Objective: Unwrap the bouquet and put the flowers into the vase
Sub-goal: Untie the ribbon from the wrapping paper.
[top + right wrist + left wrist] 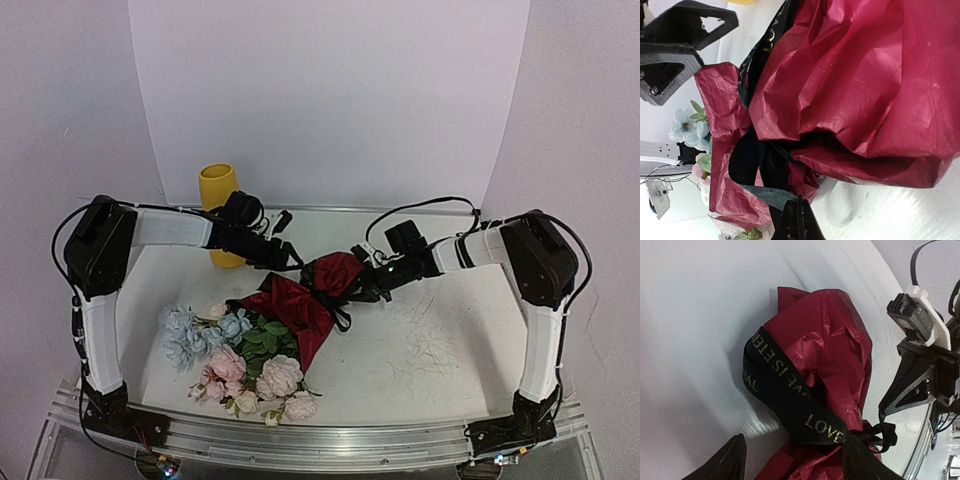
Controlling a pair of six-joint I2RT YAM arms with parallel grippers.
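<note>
Your clearances: open table (450, 350) right of the bouquet (285, 315); obstacle, left arm (170, 228) crossing in front of the vase (217, 185).

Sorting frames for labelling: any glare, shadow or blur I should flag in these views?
Top view: even light, sharp, only faint shadows around the bouquet. Left wrist view: bright glare on the table, ribbon lettering crisp. Right wrist view: red paper fills it, sharp; lower left washed out.

a white table (450, 385), scuffed with grey scribbles nearer than the right gripper (365, 290). the bouquet (285, 330) lies flat on it, its wrapped end between the two grippers and its blooms nearer than the left gripper (288, 262). the yellow vase (218, 190) stands behind the left gripper.
</note>
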